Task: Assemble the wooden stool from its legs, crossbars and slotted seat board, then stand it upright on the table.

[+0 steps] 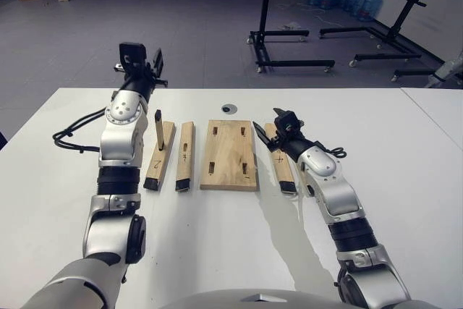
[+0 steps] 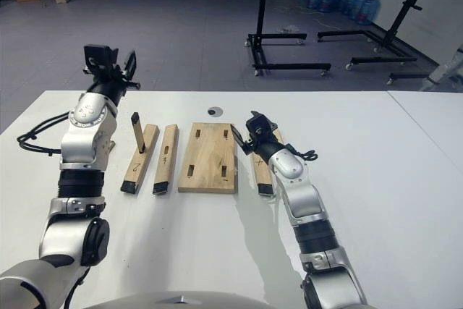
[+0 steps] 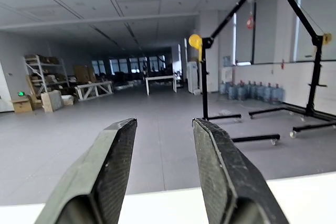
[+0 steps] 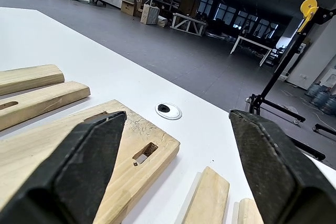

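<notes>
The slotted seat board (image 1: 228, 155) lies flat mid-table. To its left lie two wooden legs (image 1: 185, 155), and from the outer leg (image 1: 162, 155) a short black-tipped crossbar (image 1: 158, 129) stands upright. A third leg (image 1: 281, 161) lies right of the board. My right gripper (image 1: 265, 132) hovers open high over that leg's far end, by the board's right edge; the right wrist view shows its fingers (image 4: 86, 161) spread wide above the board (image 4: 137, 139). My left gripper (image 1: 150, 63) is open and empty, raised over the table's far edge behind the left legs, pointing out into the room (image 3: 163, 145).
A round cable hole (image 1: 229, 108) sits just beyond the board. A black cable (image 1: 69, 140) trails over the table's left side. Black wheeled stands (image 1: 289, 48) are on the floor past the table. A second table (image 1: 441, 110) adjoins at the right.
</notes>
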